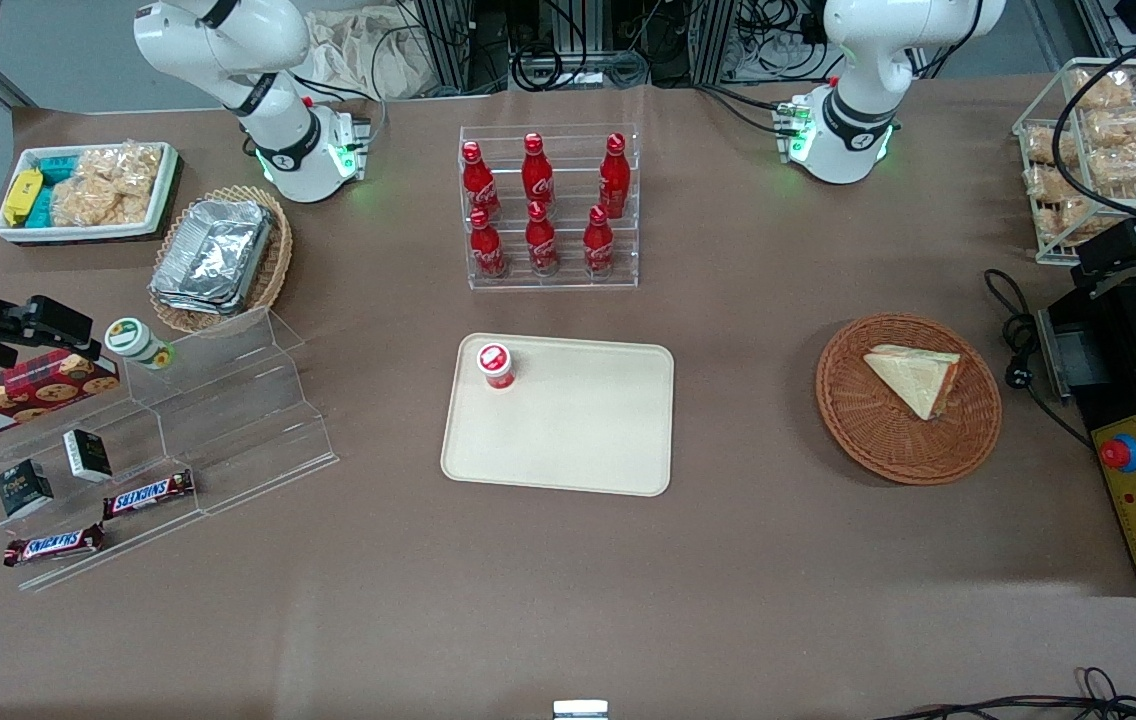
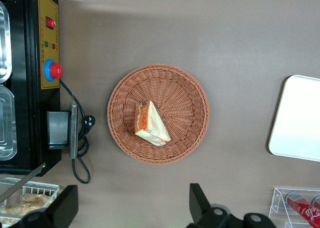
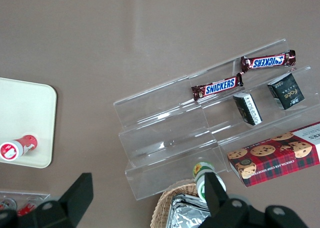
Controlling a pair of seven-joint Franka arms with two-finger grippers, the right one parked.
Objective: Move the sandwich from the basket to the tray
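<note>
The sandwich [image 1: 913, 378], a pale bread wedge with orange and green filling, lies in the round reddish-brown basket [image 1: 868, 440] toward the working arm's end of the table. Both also show in the left wrist view, the sandwich [image 2: 151, 124] in the middle of the basket [image 2: 185, 87]. The cream tray [image 1: 578, 430] lies mid-table; its edge shows in the left wrist view [image 2: 297, 120]. My left gripper [image 2: 132, 208] is open and empty, high above the table beside the basket. In the front view it [image 1: 1093, 268] hangs over the black machine's edge.
A small red-capped bottle [image 1: 496, 365] lies on the tray's corner. A black machine with a red button [image 1: 1123, 455] and its cable [image 1: 1018, 340] sit beside the basket. A wire rack of snack bags [image 1: 1098, 150] and a clear rack of cola bottles [image 1: 548, 210] stand farther from the camera.
</note>
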